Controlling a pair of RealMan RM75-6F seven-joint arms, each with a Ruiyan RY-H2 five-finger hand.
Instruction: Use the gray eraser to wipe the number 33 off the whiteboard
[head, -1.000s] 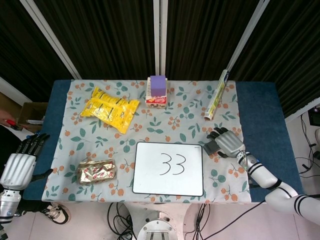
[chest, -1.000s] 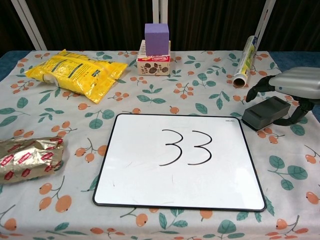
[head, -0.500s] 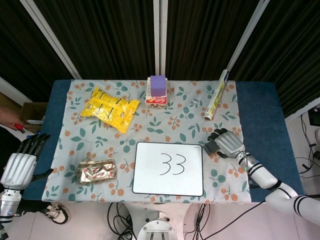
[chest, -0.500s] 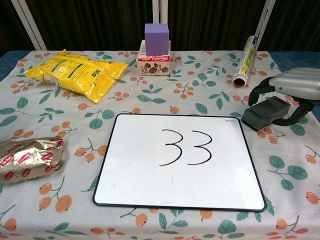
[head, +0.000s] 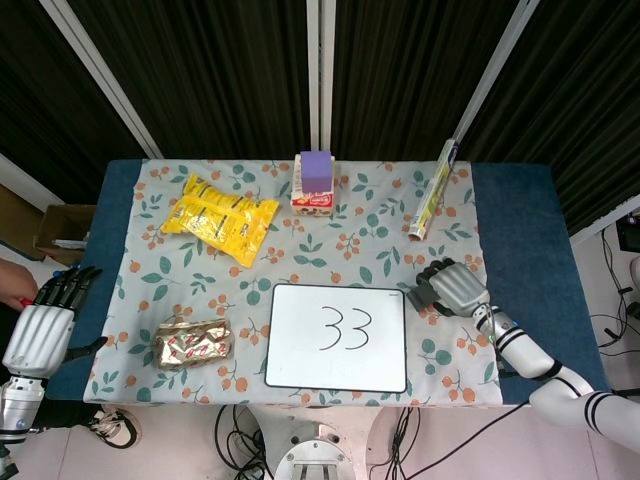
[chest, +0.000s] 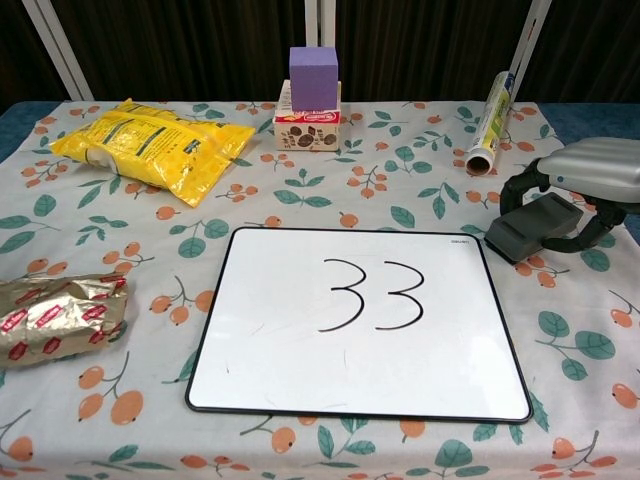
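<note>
The right hand arches over the gray eraser, with fingers curled down on its far side and the thumb hooked round its near right end, so it grips the block. The eraser appears tipped up off the cloth at one end, though whether it is fully clear of the table cannot be told. The whiteboard lies to the inner side of this hand, its right edge just beside the eraser's lower end, and the number 33 sits further inward and nearer the robot, about mid-board. The eraser's long axis runs diagonally, from the board's far right corner outward and away. The left hand hangs empty, fingers straight, off the opposite table edge, well apart from everything. So the right hand is far better placed, and the coming move is likely a carry inward and toward the robot.
</note>
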